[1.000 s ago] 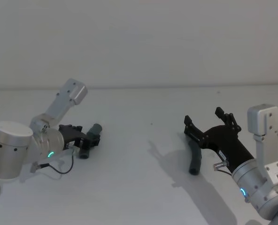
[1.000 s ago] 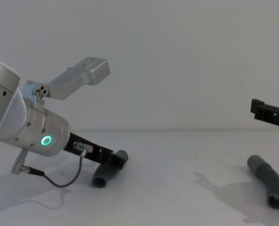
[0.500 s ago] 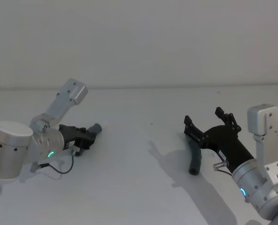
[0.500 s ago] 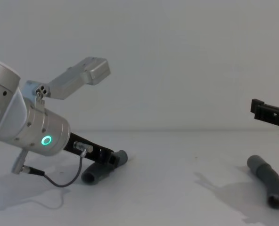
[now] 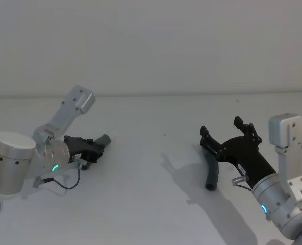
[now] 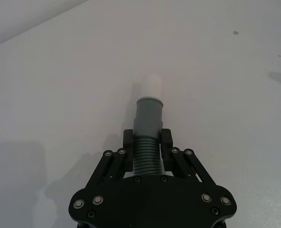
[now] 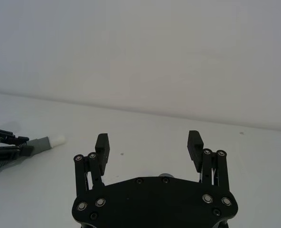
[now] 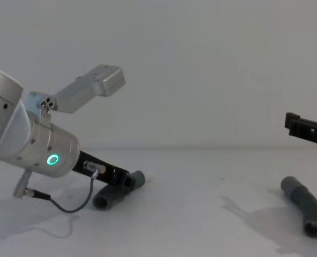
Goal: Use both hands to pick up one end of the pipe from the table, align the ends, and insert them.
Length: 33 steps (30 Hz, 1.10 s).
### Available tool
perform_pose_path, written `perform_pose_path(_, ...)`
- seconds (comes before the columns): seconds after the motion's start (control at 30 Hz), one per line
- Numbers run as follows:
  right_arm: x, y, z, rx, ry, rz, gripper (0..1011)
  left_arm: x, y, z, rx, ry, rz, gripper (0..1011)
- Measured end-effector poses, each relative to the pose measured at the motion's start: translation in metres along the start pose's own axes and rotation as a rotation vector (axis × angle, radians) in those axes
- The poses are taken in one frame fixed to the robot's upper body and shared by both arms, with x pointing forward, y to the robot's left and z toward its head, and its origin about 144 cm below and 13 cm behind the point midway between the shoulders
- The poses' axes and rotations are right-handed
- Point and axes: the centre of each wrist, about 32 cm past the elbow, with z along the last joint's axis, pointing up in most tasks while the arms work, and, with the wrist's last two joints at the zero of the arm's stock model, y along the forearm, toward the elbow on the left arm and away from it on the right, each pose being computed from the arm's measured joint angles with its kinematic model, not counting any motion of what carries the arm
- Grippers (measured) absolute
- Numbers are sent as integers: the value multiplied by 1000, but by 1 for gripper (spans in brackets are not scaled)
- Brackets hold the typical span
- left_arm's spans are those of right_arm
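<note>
My left gripper [image 6: 147, 142] is shut on the ribbed middle of one dark grey pipe piece [image 6: 148, 118]. Its smooth cuff and narrower whitish tip [image 6: 153, 84] stick out past the fingers. In the head view this left gripper [image 5: 92, 148] sits low over the white table [image 5: 151, 214] at the left, with the cuff [image 5: 104, 139] pointing right. The chest view shows that piece [image 8: 107, 199] slanting down behind the left gripper [image 8: 127, 181]. The second pipe piece [image 5: 211, 173] lies on the table at the right. My right gripper [image 5: 221, 126] hovers open above it with nothing between its fingers.
A plain white wall rises behind the table's far edge [image 5: 156, 95]. A thin black cable [image 8: 73, 206] loops under the left wrist. The second pipe piece [image 8: 304, 206] lies near the chest view's right edge, below a right gripper finger [image 8: 304, 127]. The left gripper [image 7: 3, 145] appears far off.
The pipe piece held in the left gripper has swung, so its lower end now trails back under the wrist. The right gripper and the second piece have not moved.
</note>
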Motion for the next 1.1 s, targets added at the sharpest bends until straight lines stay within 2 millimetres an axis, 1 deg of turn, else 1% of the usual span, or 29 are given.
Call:
perform_pose_path(0.13, 0, 0, 1, -6, 1, -1, 1000, 0, 0, 0, 0, 0, 0, 304)
perform_pose_path(0.4, 0, 3, 10, -63, 12, -11, 1000, 0, 0, 0, 0, 0, 0, 304)
perform_pose_path(0.7, -3, 8, 33, -183, 30, -38, 1000, 0, 0, 0, 0, 0, 0, 304)
perform_pose_path(0.73, -3, 8, 33, -183, 30, -38, 1000, 0, 0, 0, 0, 0, 0, 304)
perform_pose_path(0.9, -9, 13, 50, -263, 54, -54, 1000, 0, 0, 0, 0, 0, 0, 304)
perform_pose_path(1.1, -15, 18, 61, -329, 79, -62, 1000, 0, 0, 0, 0, 0, 0, 304)
